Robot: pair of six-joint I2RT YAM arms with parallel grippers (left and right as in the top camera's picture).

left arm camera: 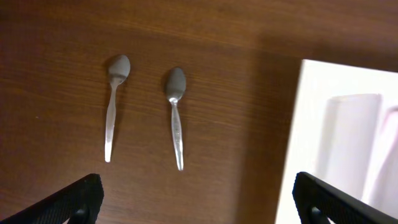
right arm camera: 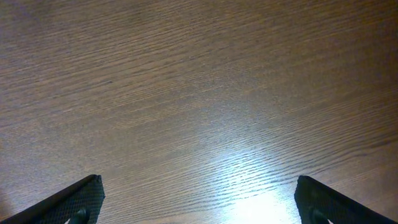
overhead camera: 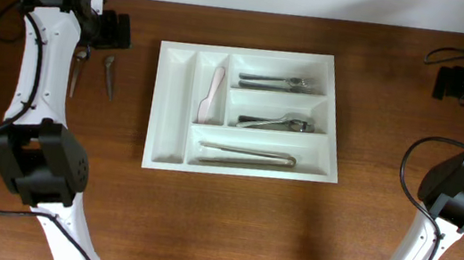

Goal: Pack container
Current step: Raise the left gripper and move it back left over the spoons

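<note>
While the left gripper (left arm camera: 198, 186) hangs wide open and empty above two teaspoons (left arm camera: 176, 115) just left of the white cutlery tray (overhead camera: 174, 95) at mid-table, the right gripper (right arm camera: 198, 186), equally wide, hovers over the wooden table (right arm camera: 199, 93) far right

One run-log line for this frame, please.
left hand open, empty, near two spoons on table | right hand open over table | container partly packed

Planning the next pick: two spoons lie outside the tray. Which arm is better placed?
Left. The left gripper hangs open close to both spoons beside the tray; the right gripper, also open, sits on the tray's far side.
</note>
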